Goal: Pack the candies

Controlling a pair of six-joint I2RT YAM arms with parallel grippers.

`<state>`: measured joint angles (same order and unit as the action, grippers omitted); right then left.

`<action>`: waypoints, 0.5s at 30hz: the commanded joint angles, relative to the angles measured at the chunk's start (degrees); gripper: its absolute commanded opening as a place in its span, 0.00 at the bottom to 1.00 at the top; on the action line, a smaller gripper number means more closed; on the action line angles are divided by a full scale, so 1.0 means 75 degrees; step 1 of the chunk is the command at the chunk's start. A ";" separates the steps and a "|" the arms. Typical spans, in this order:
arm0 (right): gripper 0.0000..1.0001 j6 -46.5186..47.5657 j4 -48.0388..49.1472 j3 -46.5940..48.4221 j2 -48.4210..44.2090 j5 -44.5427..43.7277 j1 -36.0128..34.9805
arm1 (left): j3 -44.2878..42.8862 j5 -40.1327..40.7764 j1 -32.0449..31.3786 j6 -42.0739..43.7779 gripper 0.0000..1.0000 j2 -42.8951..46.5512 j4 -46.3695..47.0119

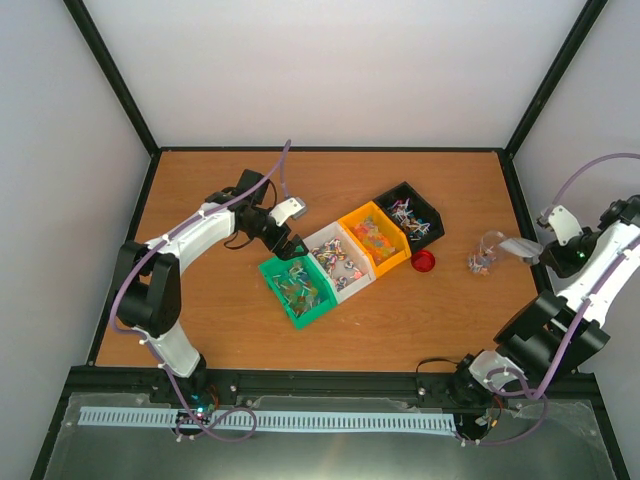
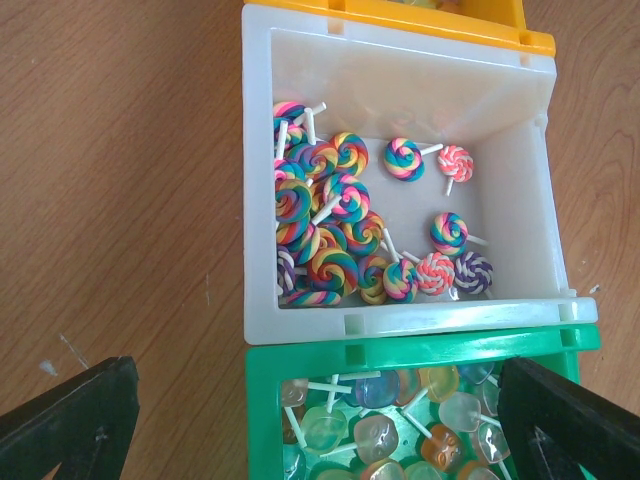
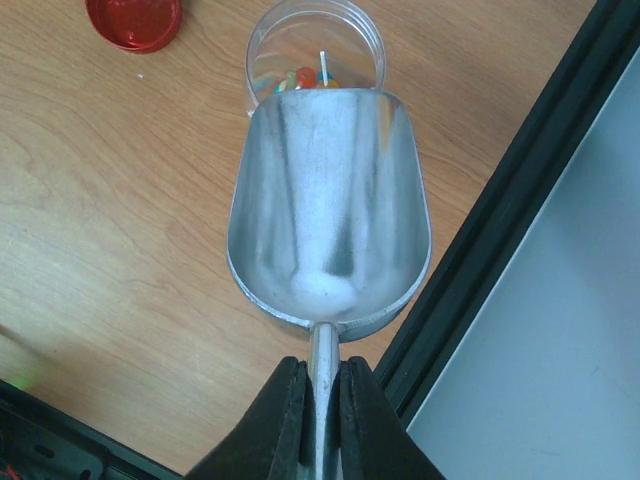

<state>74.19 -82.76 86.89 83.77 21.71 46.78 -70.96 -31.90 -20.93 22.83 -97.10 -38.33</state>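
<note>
The candies fill a row of bins: clear lollipops in the green bin (image 1: 297, 290) (image 2: 400, 420), swirl lollipops (image 2: 330, 230) in the white bin (image 1: 340, 262), more in the orange bin (image 1: 373, 238) and black bin (image 1: 410, 215). My left gripper (image 1: 290, 245) (image 2: 315, 385) hangs open over the green bin's far end, nothing between its fingers (image 2: 70, 420). My right gripper (image 1: 543, 250) (image 3: 322, 390) is shut on the handle of an empty silver scoop (image 3: 330, 220). The scoop's lip sits over the mouth of a clear jar (image 3: 315, 60) (image 1: 483, 258) holding a few candies.
A red round lid (image 1: 423, 262) (image 3: 133, 20) lies on the table between the black bin and the jar. The black frame rail (image 3: 500, 220) at the table's right edge runs close beside the scoop.
</note>
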 commanded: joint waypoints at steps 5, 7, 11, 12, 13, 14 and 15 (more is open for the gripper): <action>0.03 -0.0142 -0.0142 0.0470 -0.0006 -0.0434 -0.0273 | -0.0079 -0.0013 0.0036 0.0180 1.00 0.0091 0.0110; 0.03 -0.0105 -0.0185 0.0611 -0.0053 -0.0410 -0.0273 | -0.0078 0.0005 0.0036 0.0194 1.00 0.0102 0.0117; 0.03 0.0114 -0.0246 0.0749 -0.0243 -0.0054 -0.0273 | -0.0081 0.0018 0.0036 0.0195 1.00 0.0085 0.0118; 0.03 0.0117 -0.0209 0.0765 -0.0290 0.0047 -0.0284 | -0.0094 0.0032 0.0031 0.0185 1.00 0.0080 0.0118; 0.03 0.0119 -0.0200 0.0800 -0.0318 0.0168 -0.0285 | -0.0100 0.0065 0.0036 0.0182 1.00 0.0079 0.0116; 0.03 0.0155 -0.0238 0.0857 -0.0326 0.0338 -0.0295 | -0.0101 0.0104 0.0033 0.0173 1.00 0.0085 0.0116; 0.03 0.0198 -0.0318 0.0934 -0.0329 0.0567 -0.0296 | -0.0101 0.0147 0.0036 0.0174 1.00 0.0096 0.0115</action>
<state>74.35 -83.57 91.22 83.26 20.97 44.95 -70.96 -31.40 -20.93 22.85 -97.10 -38.33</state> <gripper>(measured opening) 0.062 0.999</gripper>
